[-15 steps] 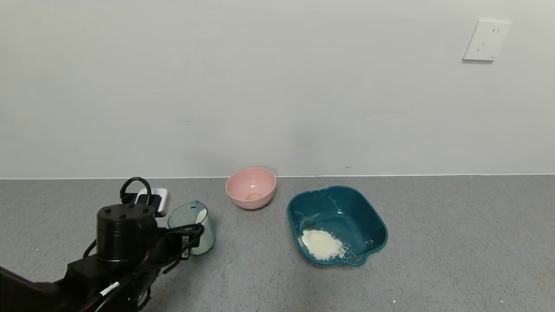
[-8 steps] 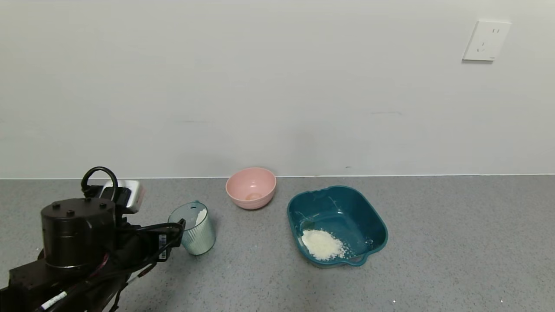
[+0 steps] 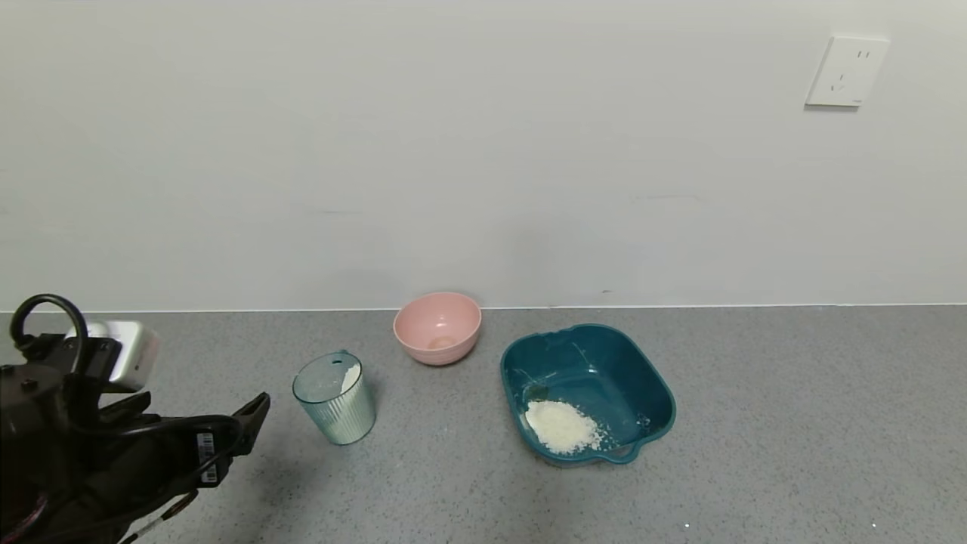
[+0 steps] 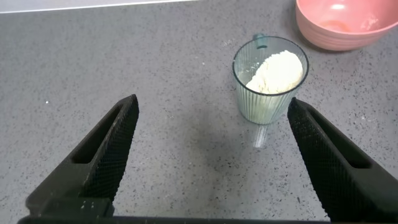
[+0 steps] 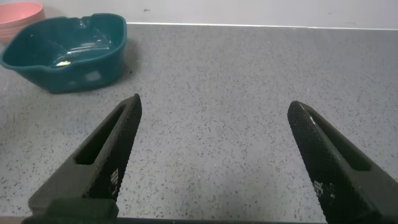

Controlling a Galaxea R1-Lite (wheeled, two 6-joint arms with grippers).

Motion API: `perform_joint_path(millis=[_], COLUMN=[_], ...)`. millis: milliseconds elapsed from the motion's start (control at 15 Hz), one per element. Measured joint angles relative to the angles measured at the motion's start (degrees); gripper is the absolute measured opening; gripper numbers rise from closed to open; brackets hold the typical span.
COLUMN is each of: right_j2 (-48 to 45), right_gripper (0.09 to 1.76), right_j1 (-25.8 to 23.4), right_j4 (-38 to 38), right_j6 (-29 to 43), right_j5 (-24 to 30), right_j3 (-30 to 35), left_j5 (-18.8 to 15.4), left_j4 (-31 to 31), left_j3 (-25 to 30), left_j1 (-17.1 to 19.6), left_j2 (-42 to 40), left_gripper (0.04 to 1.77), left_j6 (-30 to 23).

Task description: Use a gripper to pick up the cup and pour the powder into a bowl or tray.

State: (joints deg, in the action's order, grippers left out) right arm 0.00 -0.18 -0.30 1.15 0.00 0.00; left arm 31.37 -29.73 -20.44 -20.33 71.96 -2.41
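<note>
The ribbed pale blue-green cup (image 3: 335, 400) stands upright on the grey table with white powder (image 3: 350, 375) inside it. The left wrist view shows the cup (image 4: 268, 87) and its powder (image 4: 277, 71). My left gripper (image 3: 249, 419) is open and empty, well to the left of the cup and not touching it; it also shows in the left wrist view (image 4: 212, 106). The dark teal tray (image 3: 589, 355) sits to the right with a heap of powder (image 3: 563, 427) in its near corner. My right gripper (image 5: 214, 104) is open over bare table, out of the head view.
A pink bowl (image 3: 437, 327) stands near the wall between the cup and the tray. A wall socket (image 3: 846, 72) is at the upper right. The right wrist view shows the tray (image 5: 62, 56) and the bowl's edge (image 5: 18, 12) farther off.
My left arm has drawn back to the left, away from the cup. The cup stays standing in the same place; the tray and bowl have not moved.
</note>
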Motion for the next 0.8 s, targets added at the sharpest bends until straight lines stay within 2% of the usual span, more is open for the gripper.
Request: perform_joint_path(millis=[133, 267, 600, 800], right_j2=[0.0, 0.0, 0.0, 0.0], right_gripper=[1.71, 1.71, 1.71, 1.71], right_j1=[0.0, 0.0, 0.0, 0.0], right_j4=[0.0, -0.02, 0.0, -0.02], right_j6=[0.0, -0.02, 0.0, 0.0], right_j5=[0.0, 0.0, 0.0, 0.0], right_j3=[0.0, 0.0, 0.0, 0.0], left_j5=[-1.55, -5.4, -14.17, -18.58], left_j4=[0.29, 1.95, 13.06, 21.33], left_j3=[1.1, 2.19, 2.91, 2.58], left_j1=[2.76, 6.41, 14.67, 17.47], left_j2=[-2.34, -5.4, -16.55, -24.81], left_gripper=[1.71, 1.71, 1.72, 1.72], left_j6=[0.3, 0.62, 1.78, 1.87])
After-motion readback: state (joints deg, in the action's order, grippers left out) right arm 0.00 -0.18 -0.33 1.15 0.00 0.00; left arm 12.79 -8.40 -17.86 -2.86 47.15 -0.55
